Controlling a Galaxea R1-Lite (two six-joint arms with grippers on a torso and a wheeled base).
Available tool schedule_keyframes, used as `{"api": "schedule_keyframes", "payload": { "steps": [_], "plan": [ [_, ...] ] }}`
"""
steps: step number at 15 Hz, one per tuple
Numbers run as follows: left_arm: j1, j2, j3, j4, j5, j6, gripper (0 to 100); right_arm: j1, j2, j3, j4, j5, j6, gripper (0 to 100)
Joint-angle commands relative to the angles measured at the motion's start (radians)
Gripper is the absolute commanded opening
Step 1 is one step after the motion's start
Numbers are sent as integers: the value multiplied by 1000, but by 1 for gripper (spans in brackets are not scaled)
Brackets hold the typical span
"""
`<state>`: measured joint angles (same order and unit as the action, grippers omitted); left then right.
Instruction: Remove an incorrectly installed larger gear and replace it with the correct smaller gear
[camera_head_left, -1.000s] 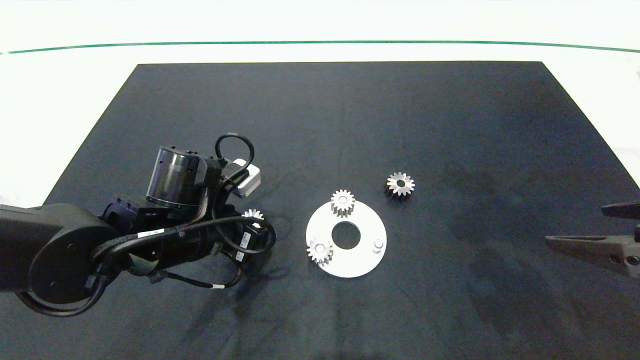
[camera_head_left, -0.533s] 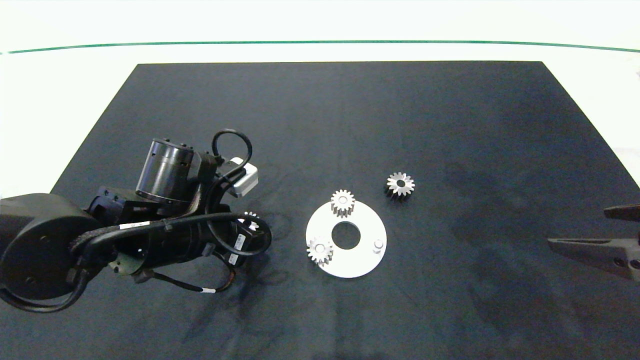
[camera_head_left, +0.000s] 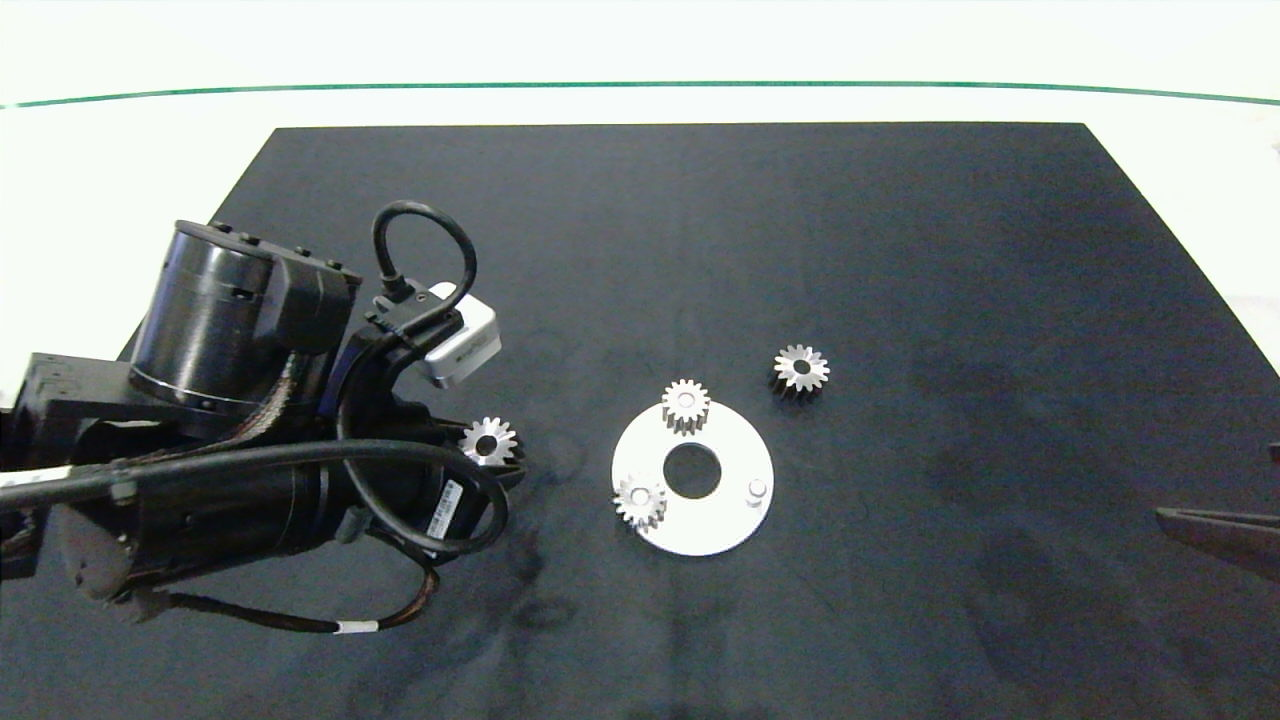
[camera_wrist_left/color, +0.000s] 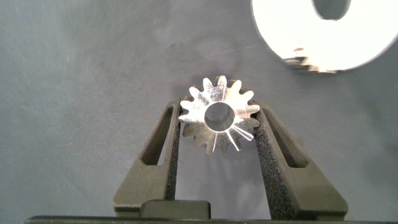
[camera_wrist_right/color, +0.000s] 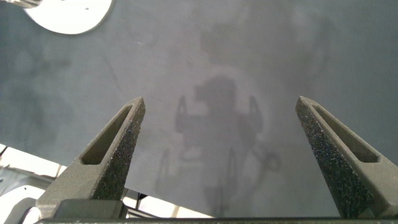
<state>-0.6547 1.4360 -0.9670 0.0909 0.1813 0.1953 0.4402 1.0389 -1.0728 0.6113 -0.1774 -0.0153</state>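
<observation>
Left gripper has its two fingers clamped on the smaller gear, one pad pressed to each side of the toothed rim, the gear's round centre hole facing the wrist camera. Seen from above, that gear sits at the tip of the left arm, well to the left of the white disc and apart from it.

Largest of all is the black mat covering the worktop, which shows pale around its edges. Next comes the left arm, reaching in over the mat's left part. The white disc lies flat on the mat near the middle, with a round hole at its centre. On the disc's far rim stands a small gear, on its near-left rim another small gear, and on its right side a bare peg. The larger gear lies on the mat just beyond the disc to the upper right, not touching it.

Right gripper hovers over bare mat far to the right of the disc, its fingers spread wide with nothing between them.
</observation>
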Motion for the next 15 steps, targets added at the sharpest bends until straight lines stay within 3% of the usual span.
{"api": "schedule_keyframes", "payload": {
  "steps": [1, 3, 6, 10, 12, 15],
  "plan": [
    [-125, -42, -16, -10, 49, -24, 22, -64, -115, 57, 5, -2, 9, 100],
    [-183, -29, -33, -25, 70, -45, 22, -87, -197, 96, 7, -4, 17, 100],
    [-209, 23, -38, -74, 76, -47, 22, -150, -284, 140, 7, -4, 17, 100],
    [-276, 133, -35, -218, 78, -47, 22, -183, -327, 134, 8, -5, 17, 100],
    [-326, 181, -38, -234, 113, -47, 22, -184, -344, 132, 30, -5, 17, 100],
    [-376, 236, -79, -234, 121, -47, 22, -184, -362, 134, 41, -5, 17, 100]
  ]
}}
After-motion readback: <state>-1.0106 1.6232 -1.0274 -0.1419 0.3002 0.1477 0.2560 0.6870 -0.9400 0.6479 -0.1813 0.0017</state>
